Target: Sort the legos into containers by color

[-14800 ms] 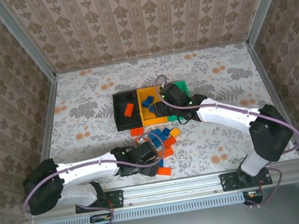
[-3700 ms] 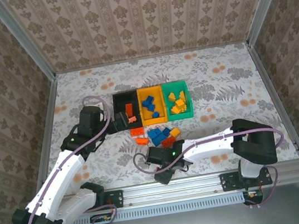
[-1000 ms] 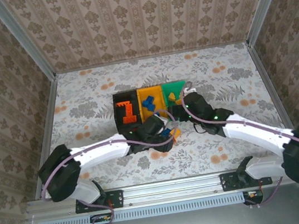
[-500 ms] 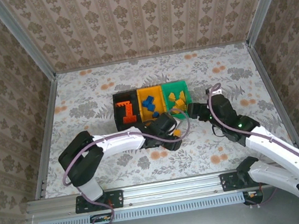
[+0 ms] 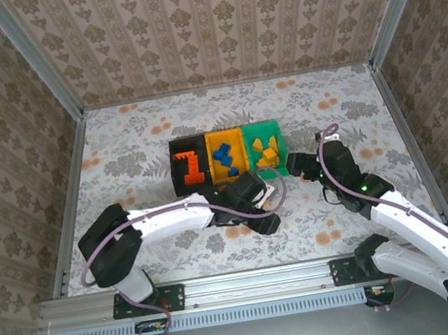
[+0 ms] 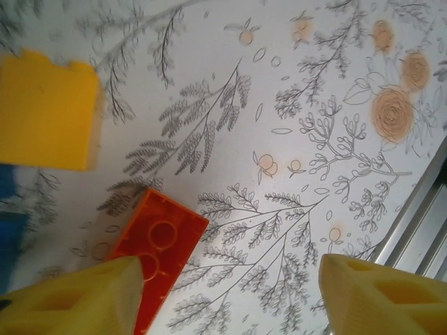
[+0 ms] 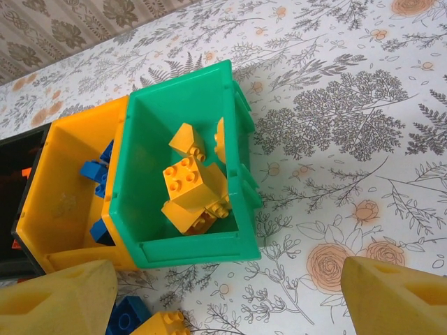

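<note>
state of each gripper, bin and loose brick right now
left gripper: open, empty
right gripper: open, empty
black bin: upright, red-orange bricks inside
orange-yellow bin: upright, blue bricks inside
green bin: upright, yellow bricks inside
loose red-orange brick: on the table, unsorted
loose yellow brick: on the table, unsorted

Bins are moulded plastic, smooth w/ slight sheen: green bin (image 7: 188,252), orange-yellow bin (image 7: 66,209), black bin (image 5: 174,154). Yellow bricks (image 7: 185,180) in the green bin: hard glossy plastic. Red-orange brick (image 6: 159,241): shiny plastic, looks semi-translucent. Table cover (image 6: 279,160): matt, flat, floral print; cloth or paper, can't tell. Fingers (image 6: 66,296) of left gripper (image 6: 230,269) & fingers (image 7: 394,293) of right gripper (image 7: 227,272): yellow plastic, matt, slightly grainy. Rail (image 6: 419,220): brushed metal. Arm shells (image 5: 172,216): white plastic, glossy.
</note>
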